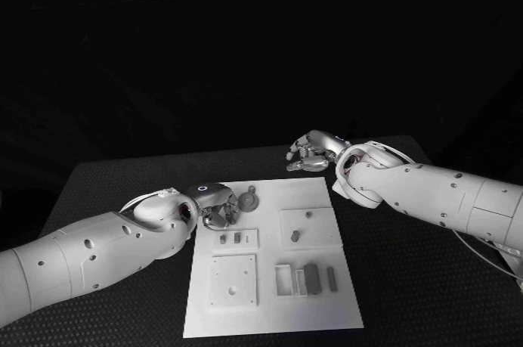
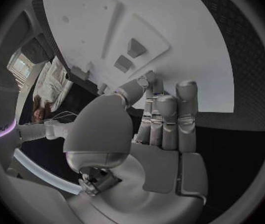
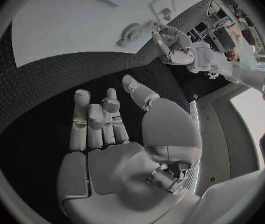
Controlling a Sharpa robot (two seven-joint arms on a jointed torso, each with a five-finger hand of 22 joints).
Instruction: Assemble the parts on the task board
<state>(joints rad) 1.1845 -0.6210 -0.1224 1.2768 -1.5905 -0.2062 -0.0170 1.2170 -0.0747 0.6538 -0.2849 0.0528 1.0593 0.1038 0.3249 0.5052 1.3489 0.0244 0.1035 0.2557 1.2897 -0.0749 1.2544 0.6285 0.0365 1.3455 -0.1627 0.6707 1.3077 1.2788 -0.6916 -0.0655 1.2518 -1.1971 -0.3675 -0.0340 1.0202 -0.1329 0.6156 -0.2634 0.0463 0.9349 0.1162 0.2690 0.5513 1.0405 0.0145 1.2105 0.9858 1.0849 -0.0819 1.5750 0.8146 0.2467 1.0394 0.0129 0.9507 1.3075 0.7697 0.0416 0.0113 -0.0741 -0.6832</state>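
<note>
Board (image 1: pixel 273 309) nearest; left hand (image 1: pixel 216 205) at its edge, fingers together, holding a small part; right hand (image 1: pixel 311 152) off-board, fingers apart, prob. waiting.

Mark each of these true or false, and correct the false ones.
1. The left hand is at the task board's left edge. True.
2. The right hand holds a part. False: its fingers are apart and it holds nothing, as the right wrist view shows.
3. The right hand is over the middle of the board. False: it is beyond the board's far edge, over the black table.
4. A round gear-like part lies on the board near the left hand. True.
</note>
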